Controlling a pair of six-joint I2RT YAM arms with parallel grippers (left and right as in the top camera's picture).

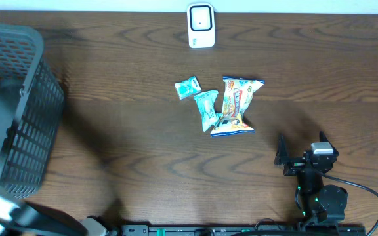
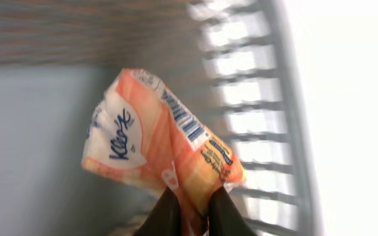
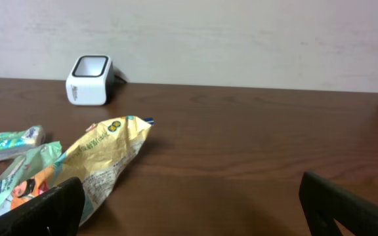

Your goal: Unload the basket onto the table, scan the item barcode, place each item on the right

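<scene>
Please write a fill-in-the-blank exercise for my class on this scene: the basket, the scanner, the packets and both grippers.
1. The left gripper is shut on an orange tissue pack branded ____.
2. The grey basket stands on the robot's ____ side.
3. The jaws of the right gripper stand ____.
4. Counting the snack bag, ____ packets lie on the table near the white scanner.
Missing words: Kleenex; left; open; three.

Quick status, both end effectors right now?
Left end effector: closed on the Kleenex pack.
Right end effector: open, holding nothing.
</scene>
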